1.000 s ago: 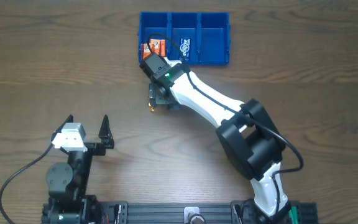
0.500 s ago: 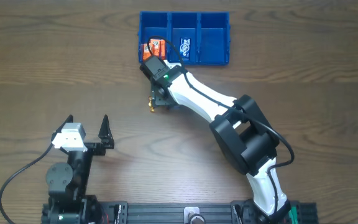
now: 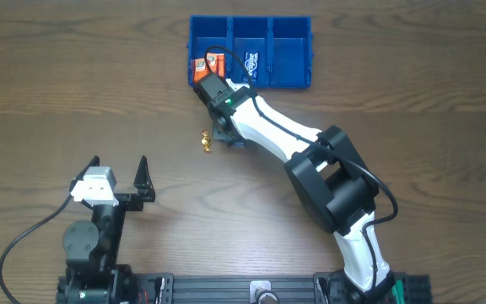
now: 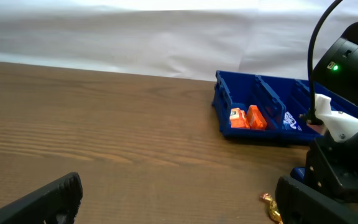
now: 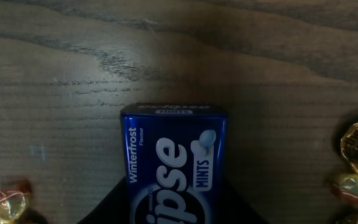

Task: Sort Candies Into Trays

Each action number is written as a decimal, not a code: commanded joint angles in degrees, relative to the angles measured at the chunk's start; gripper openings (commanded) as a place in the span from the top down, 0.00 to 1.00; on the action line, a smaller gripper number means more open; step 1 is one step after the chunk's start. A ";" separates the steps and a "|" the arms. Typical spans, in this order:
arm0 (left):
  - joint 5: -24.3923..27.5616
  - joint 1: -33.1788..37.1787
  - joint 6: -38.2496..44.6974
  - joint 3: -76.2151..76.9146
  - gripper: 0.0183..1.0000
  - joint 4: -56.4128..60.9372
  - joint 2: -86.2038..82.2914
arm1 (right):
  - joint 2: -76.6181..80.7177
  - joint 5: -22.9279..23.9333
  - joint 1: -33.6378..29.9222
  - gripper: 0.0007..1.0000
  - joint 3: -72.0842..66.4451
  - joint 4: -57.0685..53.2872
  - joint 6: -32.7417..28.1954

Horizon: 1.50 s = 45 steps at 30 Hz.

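Since the blue tray (image 3: 251,19) already had a similar-looking pack in its middle compartment, we held the blue mint tin (image 5: 176,162) pinched in our right gripper (image 3: 224,129) over the tabletop (image 3: 395,127) near it, our left gripper (image 3: 118,167) spread.

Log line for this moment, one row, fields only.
right claw: shut on mint tin | left claw: open | gold candy: on table | blue tray: orange candies in leftmost compartment
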 commanded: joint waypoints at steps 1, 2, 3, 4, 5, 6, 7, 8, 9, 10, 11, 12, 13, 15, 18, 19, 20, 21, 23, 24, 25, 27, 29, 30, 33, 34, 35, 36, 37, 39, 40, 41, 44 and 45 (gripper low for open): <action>1.14 0.24 -0.44 -1.46 0.00 -1.31 -0.37 | 1.22 0.59 -0.37 0.95 -0.09 -0.35 -0.13; 1.14 0.24 -0.44 -1.46 0.00 -1.31 -0.37 | 1.01 0.87 -0.35 0.96 0.35 -0.92 -0.20; 1.14 0.24 -0.44 -1.46 0.00 -1.31 -0.37 | 0.61 1.33 -0.33 0.96 1.03 -1.77 -0.35; 1.14 0.24 -0.44 -1.46 0.00 -1.31 -0.37 | 0.00 2.58 -0.15 0.96 2.25 -3.19 -0.37; 1.14 0.24 -0.42 -1.46 0.00 -1.31 -0.37 | -0.59 3.56 -0.04 0.96 3.13 -4.20 -0.55; 1.14 0.24 -0.44 -1.46 0.00 -1.31 -0.37 | -1.51 5.18 0.07 0.96 4.50 -5.75 -0.68; 1.14 0.24 -0.44 -1.46 0.00 -1.31 -0.37 | -2.51 6.45 0.07 0.96 6.08 -7.21 -1.70; 1.14 0.24 -0.44 -1.46 0.00 -1.31 -0.37 | -3.78 8.13 0.07 0.96 8.39 -9.14 -2.82; 1.14 0.24 -0.44 -1.46 0.00 -1.31 -0.37 | -4.70 9.51 0.07 0.96 10.71 -10.78 -3.82; 1.14 0.24 -0.44 -1.46 0.00 -1.31 -0.37 | -5.40 10.93 0.07 0.96 13.35 -12.44 -5.09; 1.14 0.24 -0.44 -1.46 0.00 -1.31 -0.37 | -5.81 12.39 0.07 0.96 16.55 -14.14 -6.38; 1.14 0.24 -0.44 -1.46 0.00 -1.31 -0.37 | -5.95 13.79 -0.02 0.96 20.04 -15.74 -7.76; 1.14 0.24 -0.44 -1.46 0.00 -1.31 -0.37 | -5.95 15.28 -0.24 0.96 24.57 -17.20 -9.84; 1.14 0.24 -0.44 -1.46 0.00 -1.31 -0.37 | -5.88 17.22 -1.05 0.96 30.25 -17.05 -13.42; 1.14 0.24 -0.44 -1.46 0.00 -1.31 -0.37 | -5.73 18.56 -3.65 0.96 33.64 -12.68 -16.70; 1.14 0.24 -0.44 -1.46 0.00 -1.31 -0.37 | -5.68 18.56 -4.46 0.96 33.64 -11.15 -16.90; 1.14 0.24 -0.44 -1.46 0.00 -1.33 -0.37 | -5.31 18.56 -5.11 0.96 33.64 -9.77 -16.90; 1.14 0.24 -0.44 -1.46 0.00 -1.31 -0.37 | -4.70 18.53 -5.70 0.96 33.64 -8.20 -16.92; 1.14 0.24 -0.44 -1.46 0.00 -1.31 -0.37 | -3.41 18.53 -6.01 0.96 33.64 -6.45 -17.88; 1.14 0.24 -0.44 -1.46 0.00 -1.31 -0.37 | -2.62 18.49 -6.05 0.96 33.64 -5.73 -17.99; 1.14 0.24 -0.44 -1.46 0.00 -1.31 -0.37 | -1.70 18.25 -6.12 0.96 33.64 -5.20 -17.97; 1.14 0.24 -0.44 -1.46 0.00 -1.31 -0.37 | 0.39 17.00 -6.71 0.96 33.64 -4.46 -17.92; 1.14 0.24 -0.42 -1.46 0.00 -1.31 -0.37 | 2.75 15.12 -7.63 0.96 33.64 -3.91 -17.92; 1.14 0.24 -0.44 -1.46 0.00 -1.31 -0.37 | 3.65 14.21 -8.02 0.96 33.64 -3.78 -17.88; 1.14 0.24 -0.44 -1.46 0.00 -1.31 -0.37 | 5.95 12.44 -8.92 0.96 33.64 -3.72 -16.31; 1.14 0.24 -0.44 -1.46 0.00 -1.31 -0.37 | 6.56 12.15 -9.07 0.96 33.64 -3.50 -16.13; 1.14 0.24 -0.44 -1.46 0.00 -1.31 -0.37 | 6.69 11.87 -9.16 0.96 33.64 -3.37 -15.91; 1.14 0.24 -0.44 -1.46 0.00 -1.31 -0.37 | 7.19 11.82 -9.22 0.96 33.64 -3.23 -15.41; 1.14 0.24 -0.44 -1.46 0.01 -1.31 -0.37 | 7.43 11.61 -9.27 0.96 33.64 -2.93 -15.30; 1.14 0.24 -0.44 -1.46 0.00 -1.31 -0.37 | 7.67 11.41 -9.42 0.96 33.62 -2.49 -15.30; 1.14 0.24 -0.42 -1.46 0.00 -1.31 -0.37 | 7.72 11.37 -9.49 0.96 33.62 -2.32 -15.30; 1.14 0.24 -0.44 -1.46 0.00 -1.31 -0.37 | 7.72 11.32 -9.49 0.96 33.62 -2.19 -15.30; 1.14 0.24 -0.44 -1.46 0.00 -1.31 -0.37 | 7.72 11.32 -9.57 0.96 33.62 -2.10 -15.08; 1.14 0.24 -0.44 -1.46 0.00 -1.31 -0.37 | 7.72 11.17 -9.66 0.96 33.62 -2.19 -15.08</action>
